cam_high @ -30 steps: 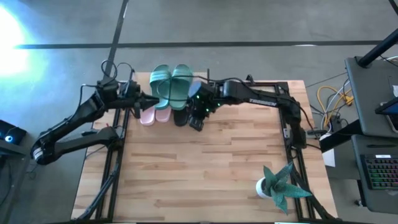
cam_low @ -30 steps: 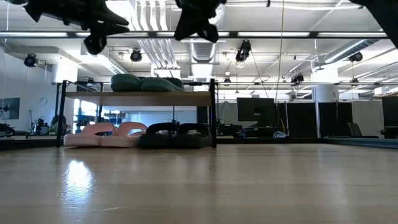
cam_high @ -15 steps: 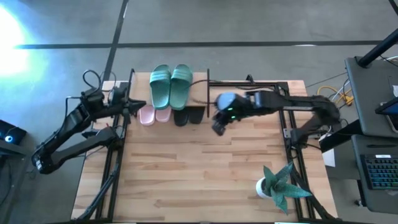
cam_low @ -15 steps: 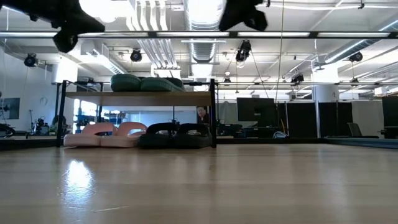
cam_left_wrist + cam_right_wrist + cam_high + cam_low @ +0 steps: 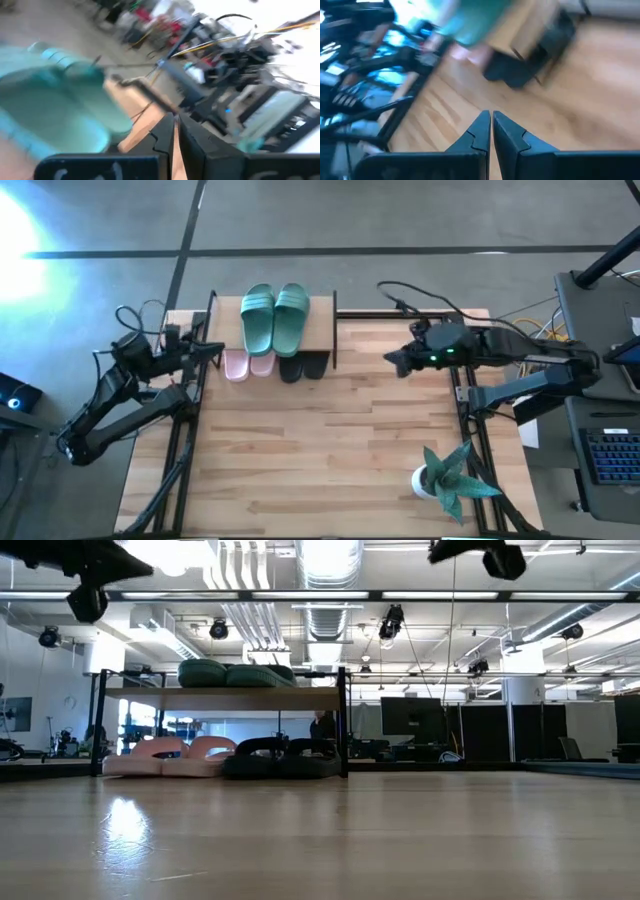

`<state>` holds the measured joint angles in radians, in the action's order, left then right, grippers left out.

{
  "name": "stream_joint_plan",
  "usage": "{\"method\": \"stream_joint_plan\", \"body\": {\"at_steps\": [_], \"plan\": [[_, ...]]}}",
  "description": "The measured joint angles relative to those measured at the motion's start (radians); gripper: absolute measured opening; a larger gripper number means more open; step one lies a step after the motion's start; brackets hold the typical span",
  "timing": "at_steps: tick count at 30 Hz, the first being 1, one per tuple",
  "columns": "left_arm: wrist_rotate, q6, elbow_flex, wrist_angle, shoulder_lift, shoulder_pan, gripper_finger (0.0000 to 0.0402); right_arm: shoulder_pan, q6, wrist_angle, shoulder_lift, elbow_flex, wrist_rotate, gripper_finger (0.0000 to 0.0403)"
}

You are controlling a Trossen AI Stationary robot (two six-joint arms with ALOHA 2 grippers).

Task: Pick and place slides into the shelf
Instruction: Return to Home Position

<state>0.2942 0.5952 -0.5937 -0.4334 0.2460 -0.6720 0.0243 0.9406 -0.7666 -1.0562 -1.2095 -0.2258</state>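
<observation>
The shelf (image 5: 320, 320) stands at the table's far edge. The teal pair (image 5: 275, 317) lies on its top board (image 5: 225, 698). Under the board, on the table, rest the pink pair (image 5: 168, 756) at the left and the black pair (image 5: 280, 757) at the right. My left gripper (image 5: 212, 348) hovers left of the shelf, shut and empty (image 5: 176, 131). My right gripper (image 5: 392, 360) hovers right of the shelf, above the table, shut and empty (image 5: 491, 127).
A potted plant (image 5: 447, 476) stands at the table's near right corner. Black frame rails run along the table's left (image 5: 190, 420) and right (image 5: 462, 395) edges. Cables lie past the far right corner (image 5: 530, 335). The wooden tabletop (image 5: 320, 450) stretches before the shelf.
Both grippers have drawn away from the shelf. The right one has swung from the black pair toward the table's right edge. The left one has pulled back toward the table's left edge. The slides have stayed in place.
</observation>
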Motion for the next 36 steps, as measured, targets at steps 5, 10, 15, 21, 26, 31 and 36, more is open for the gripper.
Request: {"method": "stream_joint_plan", "body": {"at_steps": [5, 10, 15, 21, 26, 31, 36], "plan": [[0.097, -0.011, 0.041, 0.214, -0.050, 0.001, 0.0010, -0.080, -0.276, 0.291, 0.071, 0.095, 0.001, 0.0013], [0.294, 0.027, 0.049, 0.269, -0.001, 0.002, 0.0010, -0.095, -0.248, 0.330, 0.132, 0.185, -0.004, 0.0013], [0.382, 0.028, 0.038, 0.267, 0.056, 0.013, 0.0010, -0.097, -0.217, 0.388, 0.174, 0.267, 0.064, 0.0013], [0.388, 0.030, 0.019, 0.269, 0.056, 0.049, 0.0010, -0.097, -0.236, 0.431, 0.191, 0.290, 0.076, 0.0013], [0.387, 0.199, 0.023, 0.270, 0.033, 0.049, 0.0010, -0.096, -0.261, 0.434, 0.192, 0.283, 0.075, 0.0013], [0.387, 0.209, 0.026, 0.267, 0.023, 0.049, 0.0010, -0.096, -0.287, 0.435, 0.191, 0.283, 0.071, 0.0013], [0.381, 0.210, 0.030, 0.267, -0.011, 0.178, 0.0010, -0.096, -0.295, 0.435, 0.192, 0.283, 0.068, 0.0013]]}}
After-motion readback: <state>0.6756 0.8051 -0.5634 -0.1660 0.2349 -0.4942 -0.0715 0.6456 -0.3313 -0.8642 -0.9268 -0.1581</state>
